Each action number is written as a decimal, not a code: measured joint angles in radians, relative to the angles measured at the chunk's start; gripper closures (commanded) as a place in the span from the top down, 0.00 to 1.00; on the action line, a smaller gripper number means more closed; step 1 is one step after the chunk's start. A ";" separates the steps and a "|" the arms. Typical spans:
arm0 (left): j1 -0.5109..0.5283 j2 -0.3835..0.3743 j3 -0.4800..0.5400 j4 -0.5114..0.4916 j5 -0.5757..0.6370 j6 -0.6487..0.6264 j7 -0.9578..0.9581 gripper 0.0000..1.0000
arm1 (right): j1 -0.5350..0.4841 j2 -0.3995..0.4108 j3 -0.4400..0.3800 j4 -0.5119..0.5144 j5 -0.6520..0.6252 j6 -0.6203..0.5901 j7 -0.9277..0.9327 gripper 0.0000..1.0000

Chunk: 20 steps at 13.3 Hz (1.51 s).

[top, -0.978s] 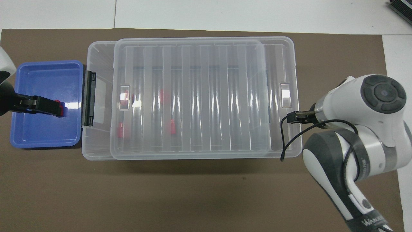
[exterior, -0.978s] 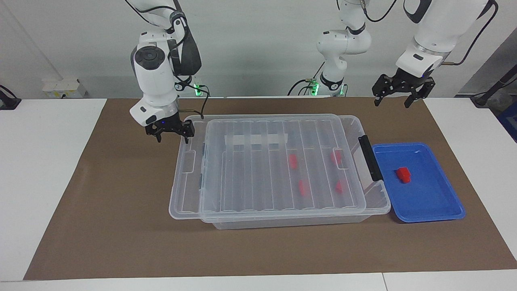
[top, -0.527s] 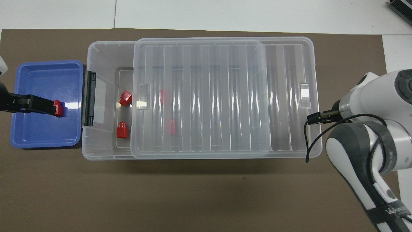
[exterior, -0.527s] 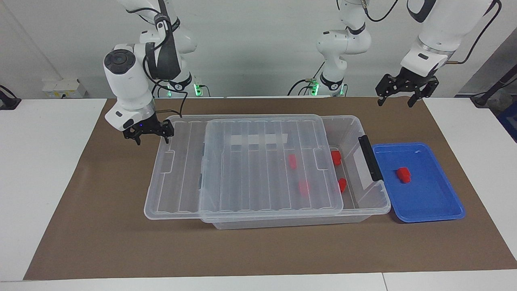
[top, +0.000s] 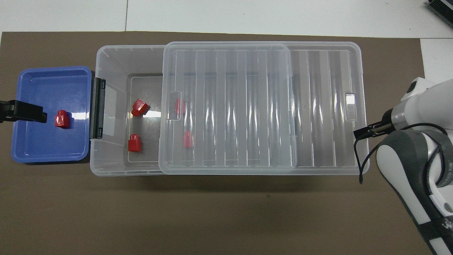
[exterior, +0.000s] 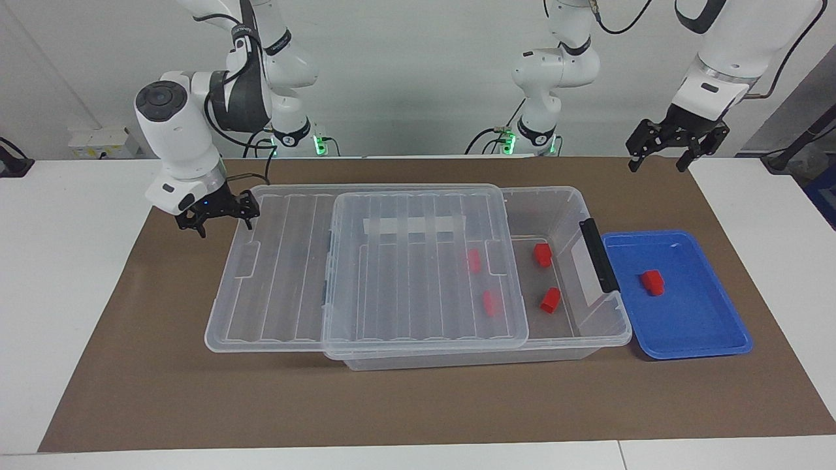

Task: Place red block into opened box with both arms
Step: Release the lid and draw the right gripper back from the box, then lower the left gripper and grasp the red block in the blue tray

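Plastic through and through, the small bright red block lying alone in the shallow blue plastic tray at the right of the facing view looks light, rigid and a little slick, so a pinch across its two flat sides, low on the chunky body rather than on the narrower stub, seems the safest hold. It sits near the tray's middle, well apart from the rims, which should leave the fingers room. Beside the tray stands the large clear plastic storage box with its black handle bar; the ribbed clear lid is slid toward the left of that view, baring the handle end, where two red blocks lie uncovered and two more show dimly through the lid. The right claw sits at the lid's upper left corner, fingers spread; whether it touches the rim cannot be told, and in the overhead view the claw shows at the lid's right end. The left claw hangs spread and empty over the brown mat near the bench's upper right; only its dark tip, cut off by the left edge, shows from overhead.
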 measured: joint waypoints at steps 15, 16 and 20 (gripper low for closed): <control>0.062 0.009 0.002 -0.128 0.002 0.252 0.005 1.00 | 0.030 -0.034 0.009 0.054 0.001 -0.031 0.136 1.00; 0.076 0.027 0.002 -0.156 0.002 0.302 0.014 1.00 | 0.049 -0.039 0.010 0.070 0.001 -0.044 0.195 1.00; 0.113 0.146 0.003 -0.274 0.002 0.570 0.042 1.00 | 0.088 -0.043 0.011 0.174 0.043 -0.089 0.395 1.00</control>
